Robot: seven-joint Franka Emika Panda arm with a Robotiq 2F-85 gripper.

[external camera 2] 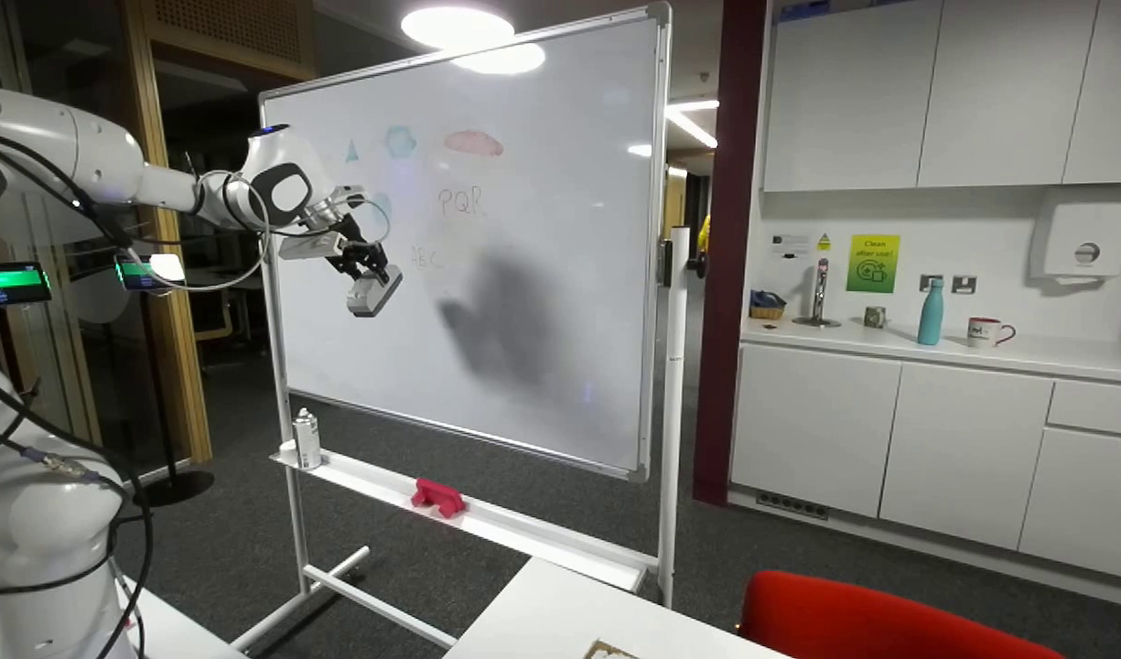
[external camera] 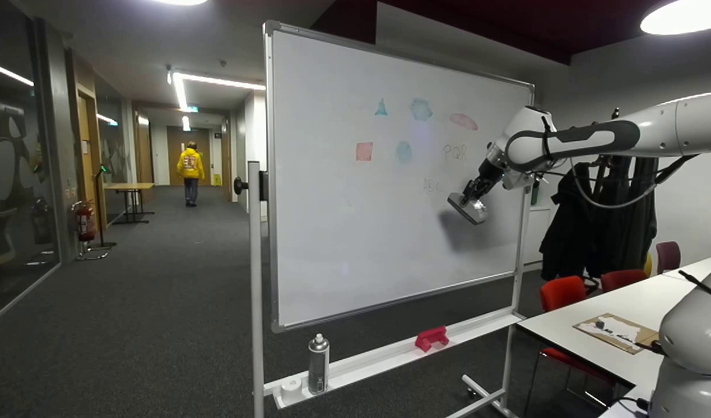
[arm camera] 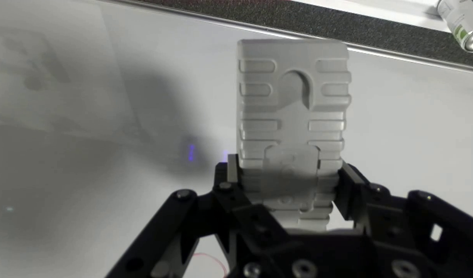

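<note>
My fingers [arm camera: 232,168], parted by its breadth, clamp a grey block [arm camera: 292,127]; knocking its wrist-view twelve-o'clock end on the whiteboard [arm camera: 406,127] could twist it.

In the wrist view, the eraser [arm camera: 292,127] lies between the fingers [arm camera: 232,170], and in both exterior views it is before the whiteboard [external camera: 361,232]. Below the whiteboard, in an exterior view, the tray [external camera: 378,361] bears the roll [external camera: 291,388] at its left end, the spray can [external camera: 318,366] just right of it, and the bracket [external camera: 431,338] farther right. To the tray's right extends the worktop [external camera: 651,296], with chairs [external camera: 564,293] behind it and a cardboard sheet [external camera: 647,335] on it.
</note>
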